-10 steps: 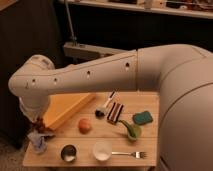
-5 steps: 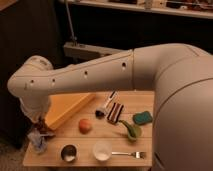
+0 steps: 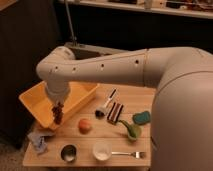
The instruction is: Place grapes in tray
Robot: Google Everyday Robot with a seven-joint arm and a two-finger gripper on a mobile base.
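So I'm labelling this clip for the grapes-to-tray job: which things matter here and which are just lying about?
Part of the job:
grapes, hanging from the gripper
gripper, at the tray's front edge
yellow tray

Just lying about:
orange fruit
white bowl
metal cup
fork
blue cloth
green sponge

— What's on the wooden table (image 3: 150, 100)?
— Yellow tray (image 3: 65, 100) at the back left, an orange fruit (image 3: 84, 125) near the middle, a dark striped block (image 3: 115, 112) beside it.
— And the front edge?
— Crumpled blue cloth (image 3: 39, 141), metal cup (image 3: 68, 153), white bowl (image 3: 102, 150), fork (image 3: 129, 154). The gripper (image 3: 57, 111) hangs over the tray's front rim, holding grapes (image 3: 58, 116).
— Right side?
— A teal sponge (image 3: 141, 118) and a green piece (image 3: 131, 130).
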